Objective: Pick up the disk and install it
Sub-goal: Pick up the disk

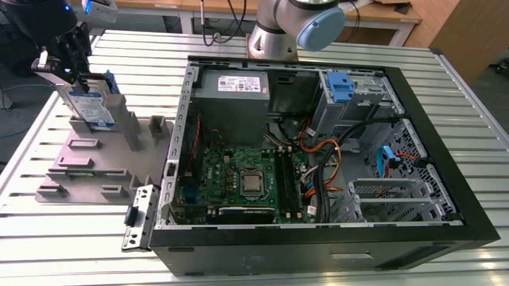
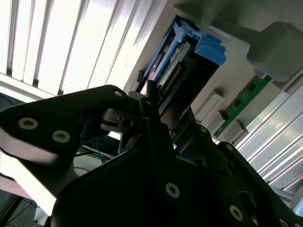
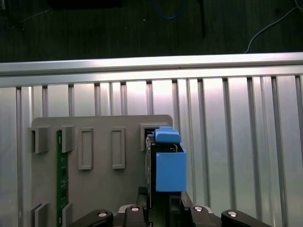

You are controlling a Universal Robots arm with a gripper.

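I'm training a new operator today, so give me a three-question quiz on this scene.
1. True or false: the disk already sits inside the case.
2. The disk is: A) lying flat, B) standing upright in the grey holder, C) leaning on the case.
3. Fill in: the pincer is nearest to the ____.
Key: 1 false; 2 B; 3 disk.

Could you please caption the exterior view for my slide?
Gripper at the disk, upright in the grey holder beside the open case.
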